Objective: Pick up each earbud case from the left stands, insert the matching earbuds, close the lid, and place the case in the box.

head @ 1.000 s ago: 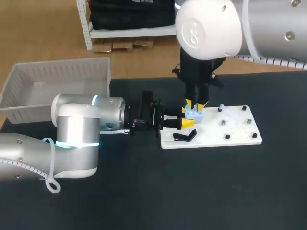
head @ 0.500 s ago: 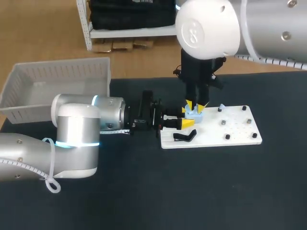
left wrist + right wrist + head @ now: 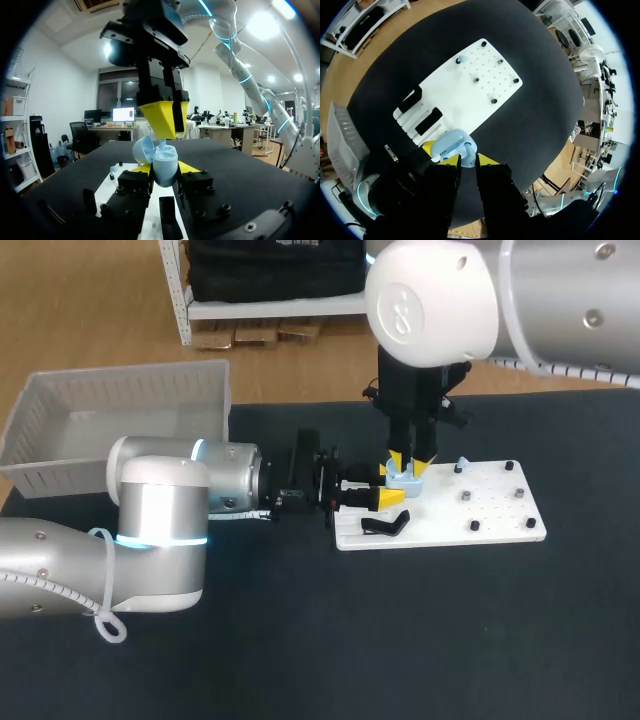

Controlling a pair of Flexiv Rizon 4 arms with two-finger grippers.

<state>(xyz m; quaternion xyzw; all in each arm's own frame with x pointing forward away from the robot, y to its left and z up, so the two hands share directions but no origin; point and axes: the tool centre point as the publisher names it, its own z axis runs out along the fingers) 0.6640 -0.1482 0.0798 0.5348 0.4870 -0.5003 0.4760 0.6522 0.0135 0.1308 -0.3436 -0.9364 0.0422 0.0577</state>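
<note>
the case (image 3: 165,167) is a small, pale blue plastic shell: probably light, rigid and smooth, so it could slip or twist under a push from above. its hinged lid (image 3: 142,150) stands open and looks like the weak part, so a hold is best kept on the two side walls of the body, low down and away from the hinge. that is how the left hand (image 3: 385,485) has it, pinched from both sides just above the white board (image 3: 500,510) on the bench (image 3: 400,640), well apart from the box (image 3: 120,390). the right hand (image 3: 409,462) hangs straight over the open case, fingers pressed onto a tiny earbud (image 3: 162,144) whose tip meets the case's mouth.

compared with a second ago, the right hand has come down slightly towards the case. the left hand and case have not shifted.
</note>
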